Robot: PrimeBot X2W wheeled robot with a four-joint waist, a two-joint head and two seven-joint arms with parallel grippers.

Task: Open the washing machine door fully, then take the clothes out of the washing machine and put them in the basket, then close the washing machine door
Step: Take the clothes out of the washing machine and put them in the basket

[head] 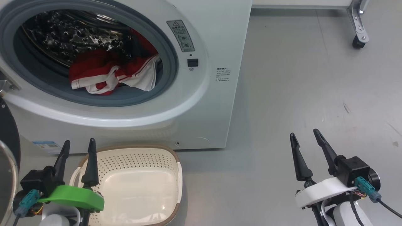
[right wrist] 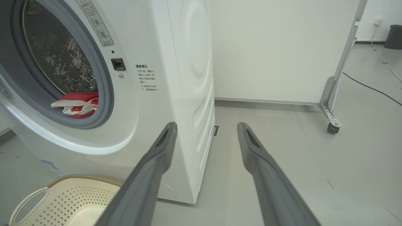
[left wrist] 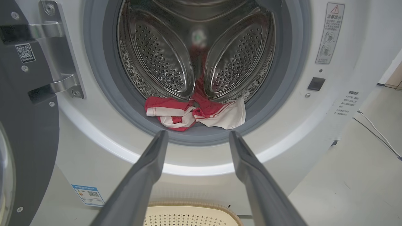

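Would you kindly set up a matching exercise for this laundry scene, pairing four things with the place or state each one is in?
Things:
1. clothes
2. basket
3. washing machine door
4. right tool

Places or states:
A. open, holding nothing, over bare floor
B. swung open to the left of the opening
C. lying at the front of the drum
D. empty, standing in front of the washing machine

Pairs: 1-C, 2-D, 3-B, 4-A
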